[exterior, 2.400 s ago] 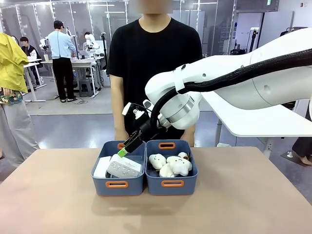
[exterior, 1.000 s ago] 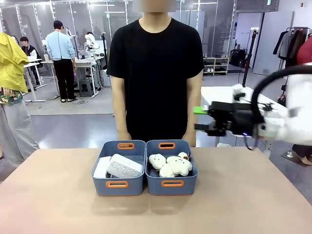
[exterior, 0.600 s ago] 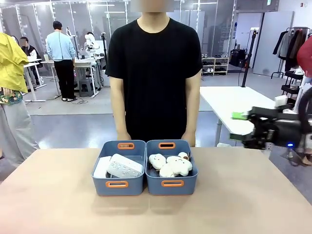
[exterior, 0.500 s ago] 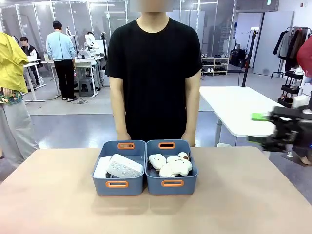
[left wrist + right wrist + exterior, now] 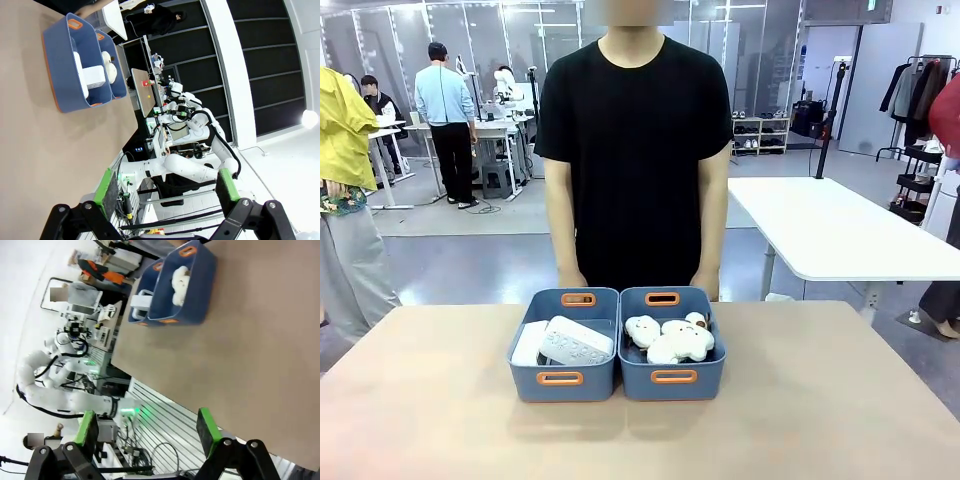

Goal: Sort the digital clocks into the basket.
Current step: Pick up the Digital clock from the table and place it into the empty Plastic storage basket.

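2 clocks [image 5: 572, 343] in left basket [image 5: 560, 378], sort looks done.
Left gripper [image 5: 165, 187] and right gripper [image 5: 148, 426] both wide, empty, off the table; toys [image 5: 670, 339] separate in other bin [image 5: 672, 377].

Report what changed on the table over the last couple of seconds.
The right arm lifted away from the left basket holding the digital clocks and swung out past the picture's right edge, its pincer empty and open. Clocks, plush toys, both baskets and the person stayed put.

You see second blue bin [image 5: 672, 375] – white plush toys [image 5: 670, 338] inside – on tan table [image 5: 820, 400], person in black shirt [image 5: 635, 140] behind.
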